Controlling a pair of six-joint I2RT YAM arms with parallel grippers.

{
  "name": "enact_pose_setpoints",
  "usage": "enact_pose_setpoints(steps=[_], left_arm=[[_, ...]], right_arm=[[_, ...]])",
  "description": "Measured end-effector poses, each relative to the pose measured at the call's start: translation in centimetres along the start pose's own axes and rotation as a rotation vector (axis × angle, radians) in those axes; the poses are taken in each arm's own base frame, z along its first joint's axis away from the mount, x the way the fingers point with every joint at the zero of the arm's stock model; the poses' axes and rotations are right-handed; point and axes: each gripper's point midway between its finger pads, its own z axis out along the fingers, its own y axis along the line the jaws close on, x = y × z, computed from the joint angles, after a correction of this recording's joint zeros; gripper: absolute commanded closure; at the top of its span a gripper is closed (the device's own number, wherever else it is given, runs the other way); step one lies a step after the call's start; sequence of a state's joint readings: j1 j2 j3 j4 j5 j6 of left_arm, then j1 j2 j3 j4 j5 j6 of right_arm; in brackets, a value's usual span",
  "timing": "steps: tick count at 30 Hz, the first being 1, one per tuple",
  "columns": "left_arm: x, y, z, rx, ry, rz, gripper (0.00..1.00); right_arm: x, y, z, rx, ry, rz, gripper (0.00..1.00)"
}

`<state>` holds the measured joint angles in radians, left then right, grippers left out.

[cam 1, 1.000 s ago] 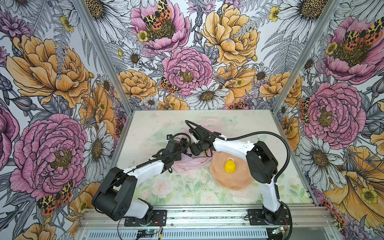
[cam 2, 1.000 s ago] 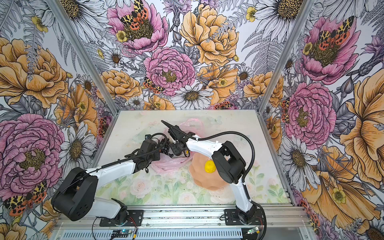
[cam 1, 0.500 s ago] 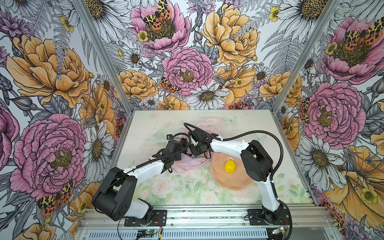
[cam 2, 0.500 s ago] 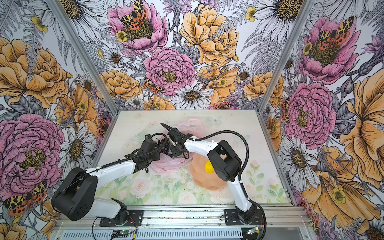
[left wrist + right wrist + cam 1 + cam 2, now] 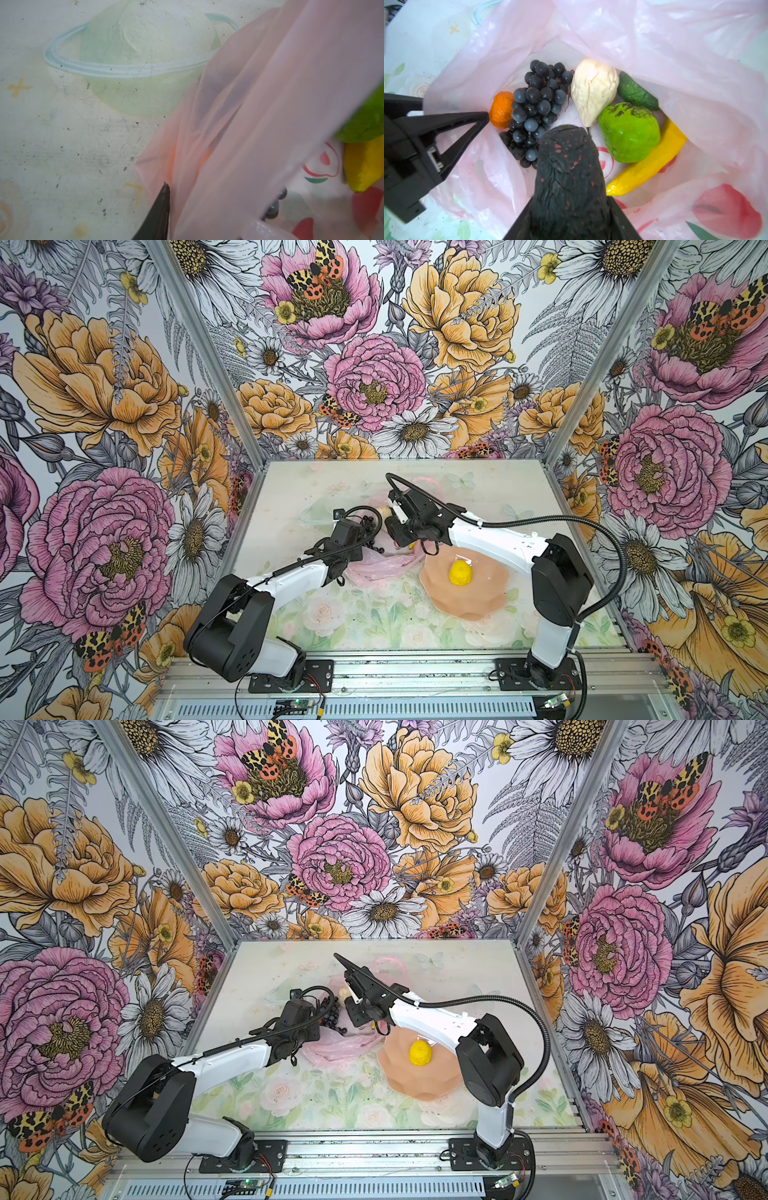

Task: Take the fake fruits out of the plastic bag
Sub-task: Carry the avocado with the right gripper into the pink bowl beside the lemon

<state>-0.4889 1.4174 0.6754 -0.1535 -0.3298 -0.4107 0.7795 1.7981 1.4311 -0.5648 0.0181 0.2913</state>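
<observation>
Centre of desk point(image 5: 365, 626): left gripper point(image 5: 368, 529) pinches plastic bag point(image 5: 675, 62) rim; right gripper point(image 5: 394, 531) holds dark avocado-like fruit above the open bag; lemon point(image 5: 460, 573) on dish point(image 5: 478, 608), right.

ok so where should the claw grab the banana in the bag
Probably grip the banana across its narrow width near the free tip, entering through the open mouth of the plastic bag; the bumpy green fruit crowds its other half.
</observation>
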Motion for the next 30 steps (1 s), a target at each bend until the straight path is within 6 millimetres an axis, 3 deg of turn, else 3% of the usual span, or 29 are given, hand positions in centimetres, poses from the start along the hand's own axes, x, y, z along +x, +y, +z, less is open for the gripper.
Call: enact_pose_setpoints(steps=[10, 13, 17, 25, 30], left_arm=[[0.1, -0.2, 0.0, 0.003, 0.0, 0.004, 0.71], [0.1, -0.3, -0.1, 0.006, 0.0, 0.006, 0.71], [0.1, -0.4, -0.1, 0.007, 0.001, 0.008, 0.71], [0.1, -0.3, -0.1, 0.001, -0.002, 0.009, 0.71], [0.1, -0.3, -0.1, 0.001, -0.003, 0.009, 0.71]], right_arm=[[3.1, -2.1, -6.1, 0.055, -0.052, 0.042, 0.66], [4.5, -3.5, -7.9, 0.079, -0.063, 0.076, 0.66], [6.8, -6.9, -9.6, 0.14, -0.058, 0.156, 0.66], [13.2, -13.7, -11.4, 0.268, -0.006, 0.374, 0.66], [16.3, -14.1, -10.4, 0.269, 0.065, 0.437, 0.67]])
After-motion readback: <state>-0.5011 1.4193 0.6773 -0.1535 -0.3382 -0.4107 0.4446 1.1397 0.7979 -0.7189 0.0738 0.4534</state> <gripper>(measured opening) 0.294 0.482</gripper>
